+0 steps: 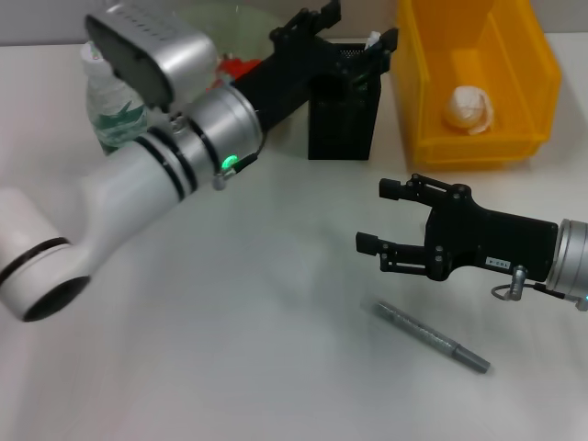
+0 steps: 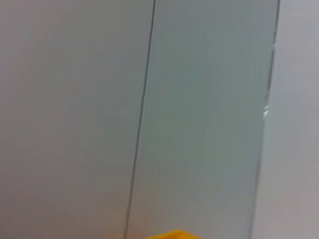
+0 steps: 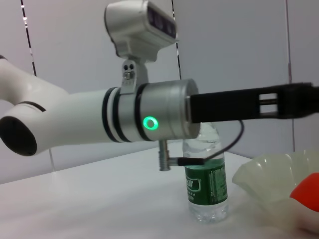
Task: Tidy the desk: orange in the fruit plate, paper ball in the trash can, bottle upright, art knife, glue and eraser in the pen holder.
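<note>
From the upright clear plastic bottle with a green label (image 1: 108, 108) far left, the left gripper (image 1: 354, 35) spreads wide above the black mesh pen holder (image 1: 342, 115), while the empty, wide-open right gripper (image 1: 381, 216) should descend squarely over the grey art knife (image 1: 430, 336) lying near right.

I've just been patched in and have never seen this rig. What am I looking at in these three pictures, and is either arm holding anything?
It is a two-armed robot at a white desk. The head camera looks down: the left gripper reaches over the black pen holder, open and empty. The right gripper hovers open and empty above a grey art knife. The yellow trash can holds the paper ball. The right wrist camera shows the upright bottle and the fruit plate. The left wrist camera sees mostly wall.
</note>
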You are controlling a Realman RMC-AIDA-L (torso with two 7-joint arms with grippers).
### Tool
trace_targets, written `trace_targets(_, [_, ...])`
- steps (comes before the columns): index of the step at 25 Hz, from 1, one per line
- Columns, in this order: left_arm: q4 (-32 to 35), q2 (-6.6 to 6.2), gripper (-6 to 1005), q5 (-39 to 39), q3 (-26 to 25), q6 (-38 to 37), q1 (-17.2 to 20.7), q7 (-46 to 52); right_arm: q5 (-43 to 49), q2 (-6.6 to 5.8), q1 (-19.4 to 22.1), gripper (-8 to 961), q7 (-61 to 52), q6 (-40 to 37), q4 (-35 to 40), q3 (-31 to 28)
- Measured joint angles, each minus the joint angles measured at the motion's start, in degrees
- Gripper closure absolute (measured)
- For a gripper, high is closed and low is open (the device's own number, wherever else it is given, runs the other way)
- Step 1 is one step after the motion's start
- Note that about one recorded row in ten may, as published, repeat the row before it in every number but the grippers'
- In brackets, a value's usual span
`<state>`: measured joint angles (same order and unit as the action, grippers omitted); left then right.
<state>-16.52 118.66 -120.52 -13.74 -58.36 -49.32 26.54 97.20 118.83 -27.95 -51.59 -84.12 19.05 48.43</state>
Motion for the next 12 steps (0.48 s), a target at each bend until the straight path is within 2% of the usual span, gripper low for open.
trace_targets(7, [10.0,-0.35,154,-11.0,0.2,-13.2,2.7,14.6,0.0,0.0,0.0,214,0.0,0.0,0.0,0.0])
trace_targets(12, [17.3,-0.45,155,-16.8,0.6,-23.3,5.3,19.9,0.0,0.0,0.0,215,0.0,0.0,0.0,0.0])
